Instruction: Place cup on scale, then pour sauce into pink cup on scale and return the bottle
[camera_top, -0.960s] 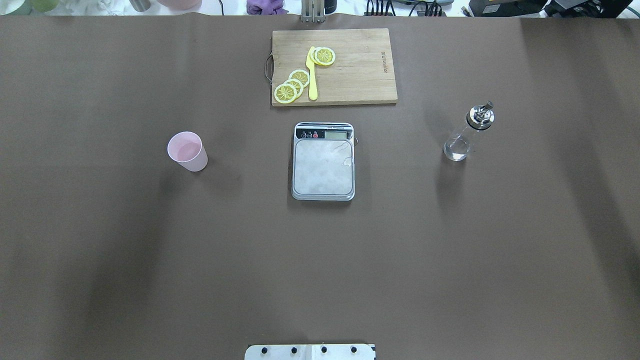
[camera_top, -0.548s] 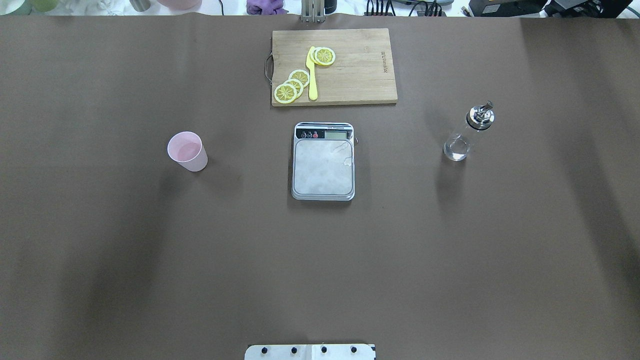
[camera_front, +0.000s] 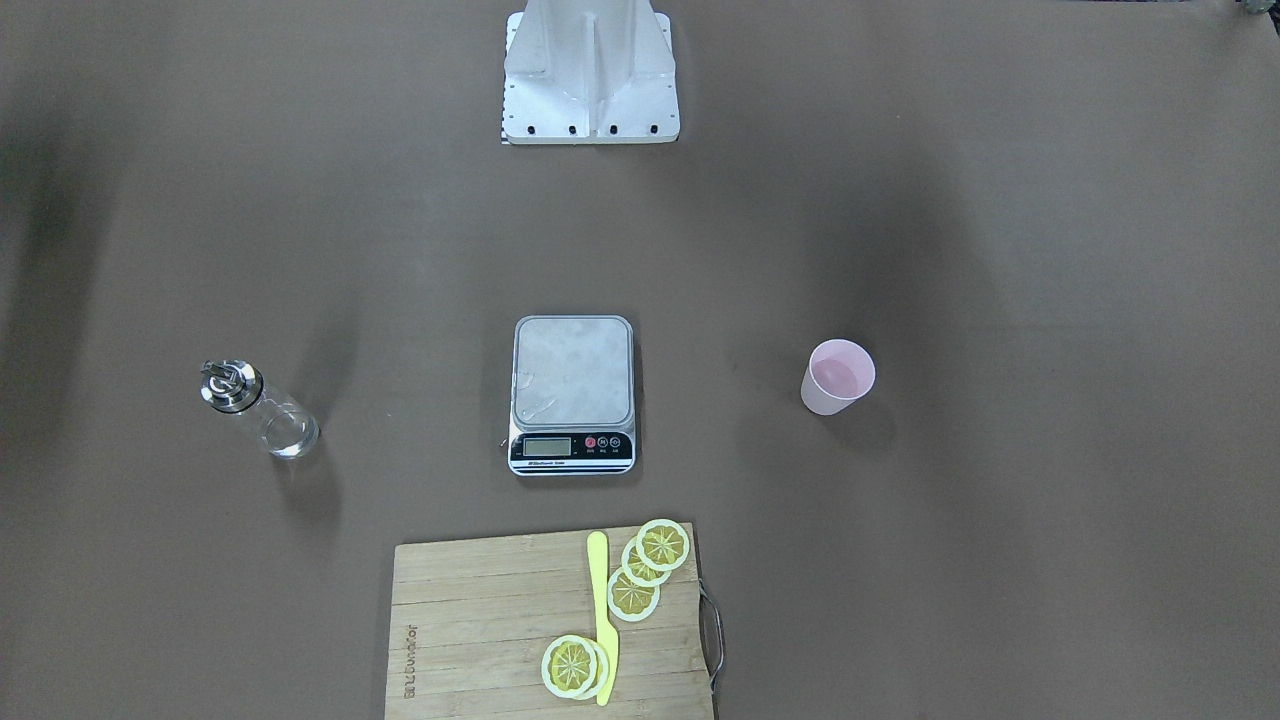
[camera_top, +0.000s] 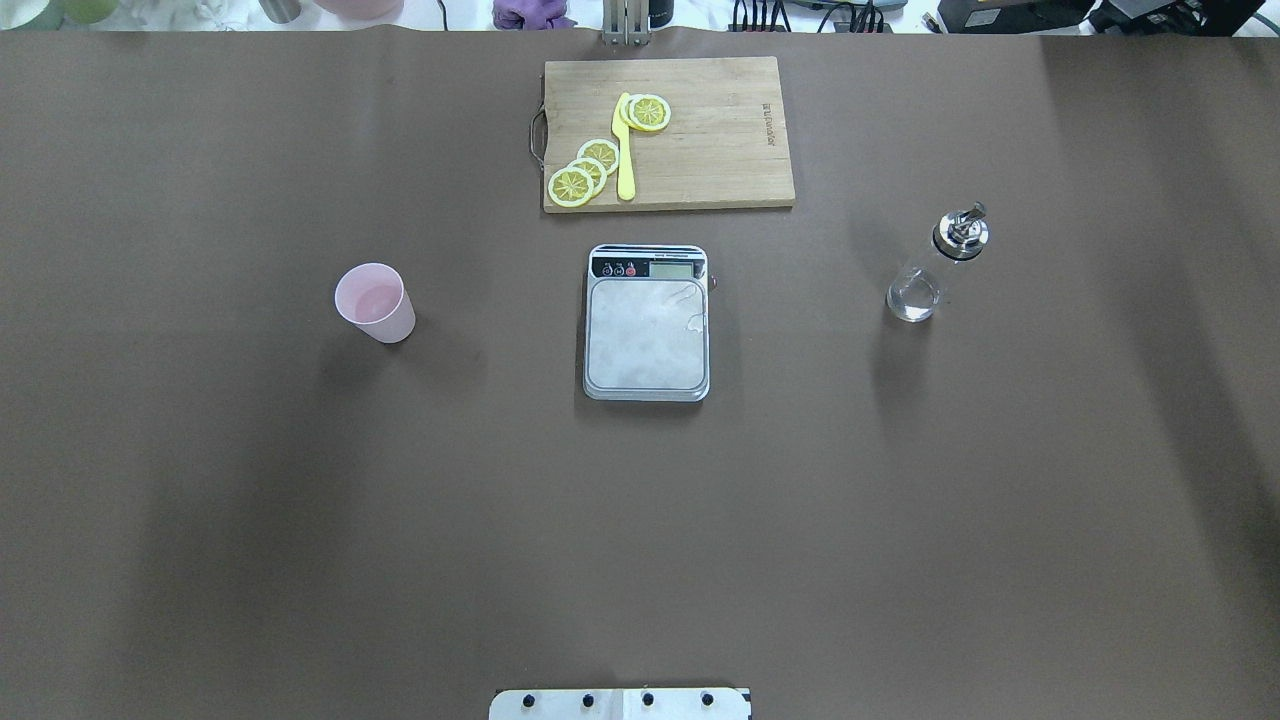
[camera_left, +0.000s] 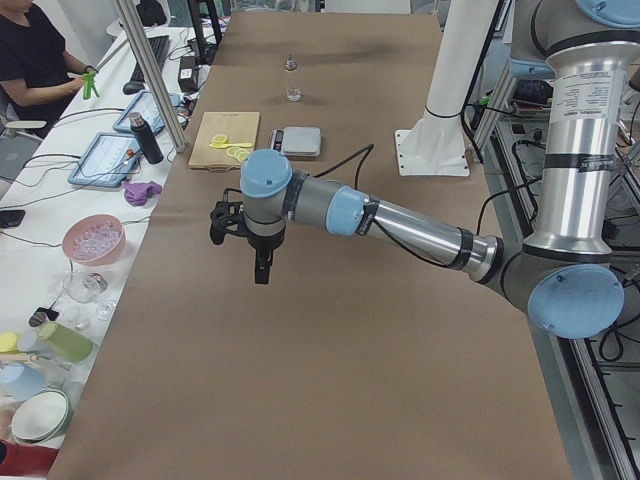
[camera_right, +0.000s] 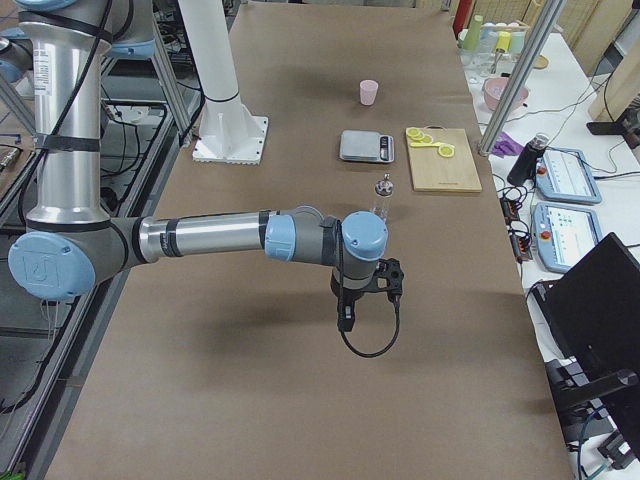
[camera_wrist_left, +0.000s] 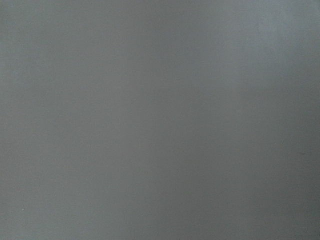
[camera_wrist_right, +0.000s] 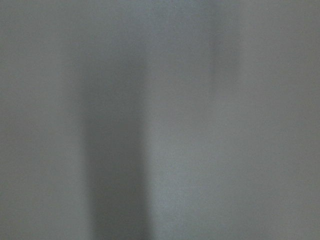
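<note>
Left claw (camera_left: 261, 268) and right claw (camera_right: 345, 317) hover touching nothing; openness cannot be told

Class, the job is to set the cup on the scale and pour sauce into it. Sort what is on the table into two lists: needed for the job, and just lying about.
Needed: cup; scale; bottle.

Lying about: cutting board; lemon slices; yellow knife.
</note>
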